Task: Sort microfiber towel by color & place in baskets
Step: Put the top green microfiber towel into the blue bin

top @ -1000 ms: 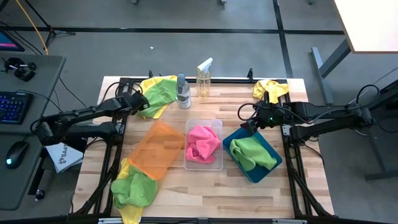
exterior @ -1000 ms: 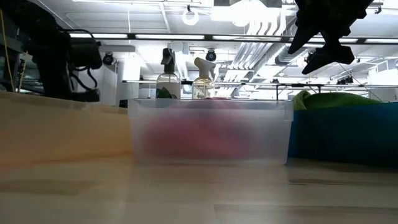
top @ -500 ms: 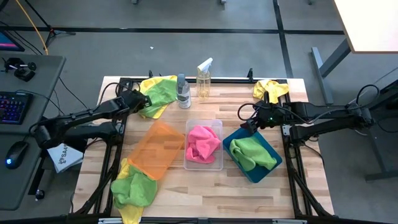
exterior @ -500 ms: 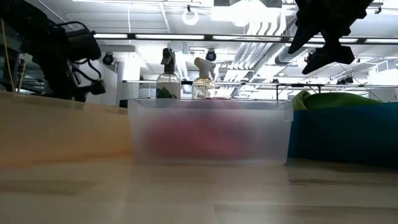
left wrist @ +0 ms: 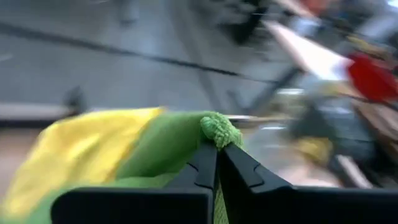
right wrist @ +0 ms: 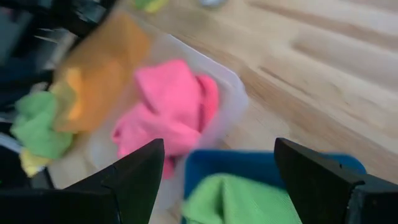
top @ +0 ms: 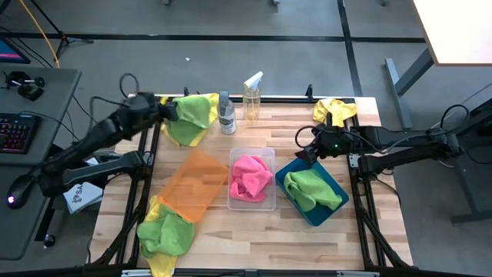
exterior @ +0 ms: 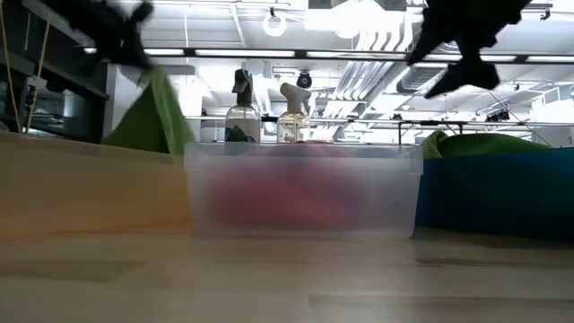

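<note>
The left gripper (top: 171,109) pinches a green towel (top: 192,117) at the table's far-left corner; the right gripper (top: 310,152) hangs spread above the teal basket (top: 335,206).

Two clear spray bottles (top: 237,109) stand side by side at the far edge of my wooden worktop (top: 307,238), a keyboard (top: 17,133) and mouse (top: 21,189) on the desk (top: 42,92) beside it.

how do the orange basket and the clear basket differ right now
The translucent orange plastic basket holds no towel and lies skewed on the table; the clear plastic basket holds a bright pink fuzzy towel and sits square. The orange one partly covers a yellow and green towel pile. Both are rectangular bins of like size.
</note>
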Available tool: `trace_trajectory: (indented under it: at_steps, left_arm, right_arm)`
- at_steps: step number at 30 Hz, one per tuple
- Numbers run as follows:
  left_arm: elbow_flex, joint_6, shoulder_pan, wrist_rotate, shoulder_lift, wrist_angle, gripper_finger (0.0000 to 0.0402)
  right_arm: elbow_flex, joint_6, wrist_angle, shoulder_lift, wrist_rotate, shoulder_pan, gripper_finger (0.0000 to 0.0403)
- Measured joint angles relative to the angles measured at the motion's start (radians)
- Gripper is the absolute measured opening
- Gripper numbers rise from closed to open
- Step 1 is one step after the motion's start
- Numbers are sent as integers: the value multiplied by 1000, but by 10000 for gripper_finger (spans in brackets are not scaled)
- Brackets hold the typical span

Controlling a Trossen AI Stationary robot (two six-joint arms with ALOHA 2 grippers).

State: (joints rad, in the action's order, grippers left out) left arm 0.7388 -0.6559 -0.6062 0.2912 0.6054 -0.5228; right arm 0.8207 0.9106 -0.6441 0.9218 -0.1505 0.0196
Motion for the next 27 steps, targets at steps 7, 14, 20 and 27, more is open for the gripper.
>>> trace_trajectory:
  at_steps: [7, 14, 20, 27]
  left_arm:
    - [293, 128, 102, -240, 40, -10, 0]
    - [538, 155, 276, -398, 200, -3, 0]
    - [621, 221, 442, -421, 445, 57, 0]
    - [757, 267, 484, -420, 701, 247, 0]
  right_arm:
    - [0, -150, 308, 0, 2, 0, 300]
    - [0, -229, 565, 3, 61, 0, 300]
    - [0, -285, 725, 63, 132, 0, 300]
    - [0, -301, 906, 194, 188, 0, 300]
